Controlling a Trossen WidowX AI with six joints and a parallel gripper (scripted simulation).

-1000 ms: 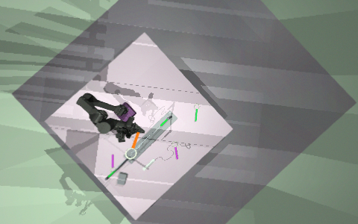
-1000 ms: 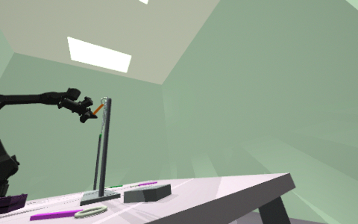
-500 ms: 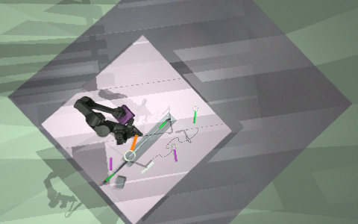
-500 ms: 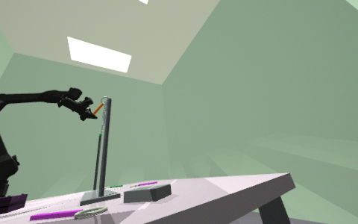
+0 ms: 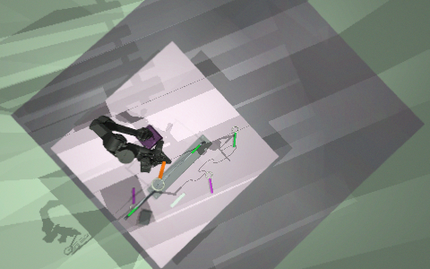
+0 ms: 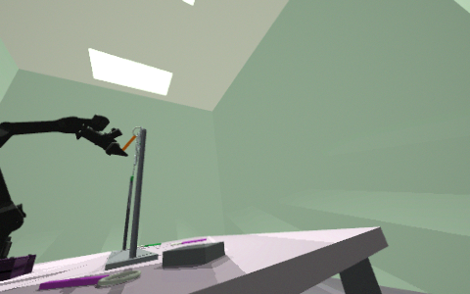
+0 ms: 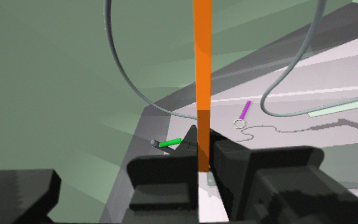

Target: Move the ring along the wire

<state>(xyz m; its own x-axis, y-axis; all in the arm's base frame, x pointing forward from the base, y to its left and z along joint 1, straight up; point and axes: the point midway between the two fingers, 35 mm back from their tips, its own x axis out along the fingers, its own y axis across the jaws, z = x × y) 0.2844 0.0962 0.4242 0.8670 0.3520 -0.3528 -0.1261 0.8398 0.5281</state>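
Observation:
My gripper (image 5: 166, 161) (image 6: 124, 152) (image 7: 197, 128) is shut on the orange handle (image 5: 162, 171) (image 6: 129, 142) (image 7: 203, 75). The handle slants up to the ring (image 5: 152, 185) (image 6: 136, 127), which is around the wire's line between the two green parts in the top view; contact is too small to tell. The ring is out of the wrist view. One green part (image 5: 133, 211) is beside the lower-left post; the other green part (image 5: 196, 148) is beside the upper-right post. The thin grey wire (image 7: 111, 50) curves beyond the fingers in the wrist view.
The posts rise from a grey base plate (image 5: 179, 169). A dark block (image 5: 144, 217) (image 6: 193, 255), a pale bar (image 5: 177, 200), a green handle (image 5: 235, 139) and purple handles (image 5: 133, 195) (image 5: 210, 185) lie on the table. A purple box (image 5: 152, 134) sits by the arm.

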